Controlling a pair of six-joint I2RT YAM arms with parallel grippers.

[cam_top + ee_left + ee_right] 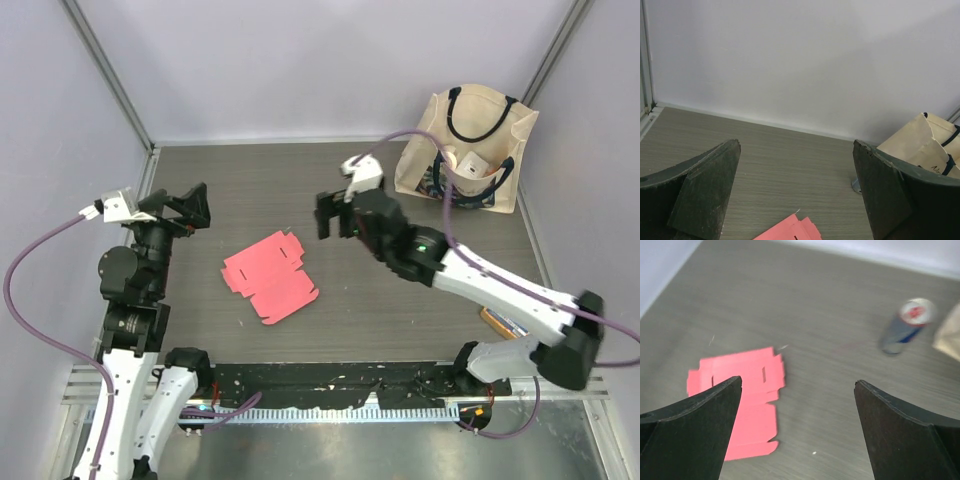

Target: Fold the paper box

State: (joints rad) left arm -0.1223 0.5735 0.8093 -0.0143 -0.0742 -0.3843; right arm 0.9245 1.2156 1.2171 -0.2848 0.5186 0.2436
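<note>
From above, the paper box lies flat and unfolded on the counter, well apart from the tote bag, toward the left arm's side of it and nearer the arm bases. The right jaws hang between bag and box, spread wide and empty. The left jaws, farther from the bag than the box is, also stand wide open and hold nothing

In the left wrist view, only a corner of the box shows at the bottom edge, below the open jaws

In the right wrist view, the box shows its tabs and crease lines, and a can stands near the bag

The thin card is probably light and springy and may slide when pushed, so I would pinch an outer flap by its edge while the other jaws press down on the middle panel
</note>
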